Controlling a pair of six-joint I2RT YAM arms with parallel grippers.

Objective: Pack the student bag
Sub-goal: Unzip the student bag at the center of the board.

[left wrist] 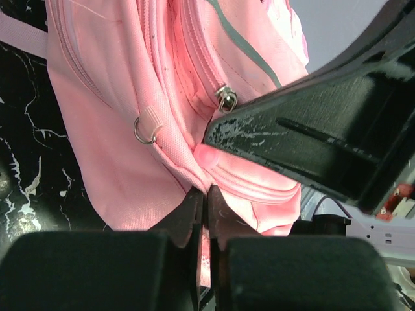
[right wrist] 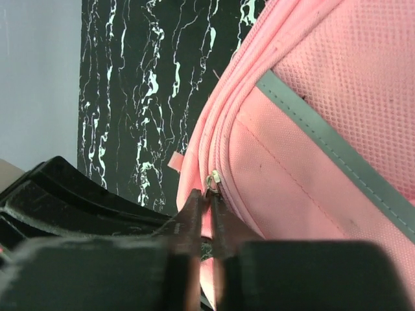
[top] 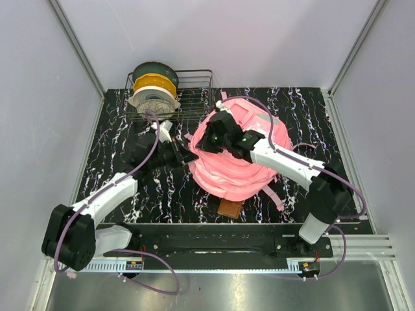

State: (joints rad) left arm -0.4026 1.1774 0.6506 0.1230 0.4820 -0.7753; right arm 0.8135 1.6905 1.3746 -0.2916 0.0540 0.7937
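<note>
Even, bright light is given from above, with soft shadows cast on the desk [top: 162, 194]. In both wrist views the near jaws are blurred.

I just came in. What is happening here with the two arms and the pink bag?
Two arms are working on the pink student bag, which lies on the dark marbled table. The left gripper is shut on a fold of fabric at the bag's edge. The right gripper is shut on a small metal zipper pull. Whether the zipper is being opened or closed, I cannot tell. A wire rack with dishes stands behind the bag.
</note>
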